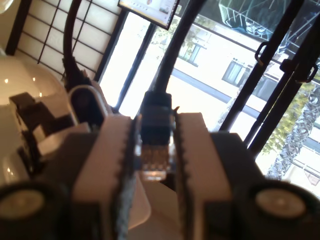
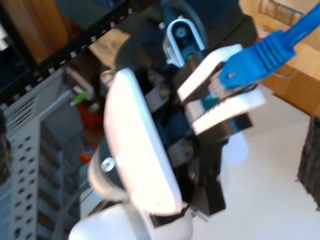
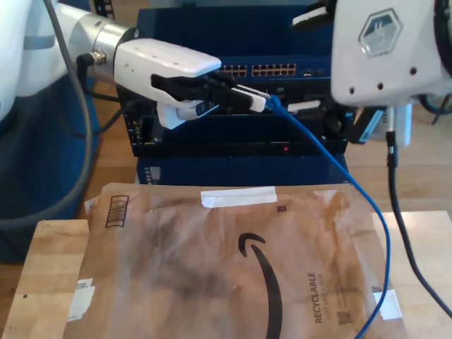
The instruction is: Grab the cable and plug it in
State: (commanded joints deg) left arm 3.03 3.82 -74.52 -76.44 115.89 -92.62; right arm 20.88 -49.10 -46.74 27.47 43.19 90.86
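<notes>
cable (image 3: 332, 164) | thin, bright blue | plug end (image 1: 154, 160) clamped in claw, raised | cord droops over paper mailer (image 3: 233, 261)

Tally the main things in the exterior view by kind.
Blue cable: 1
Rack units with port rows: 1
Brown paper mailers: 1
White robot arms: 2, my first claw shut on the cable's plug
Total: 5

A wooden table (image 3: 49, 268) carries a flat brown paper mailer (image 3: 233, 261) (taped, printed "RECYCLABLE"), lying below the fingers (image 3: 247, 99).
</notes>
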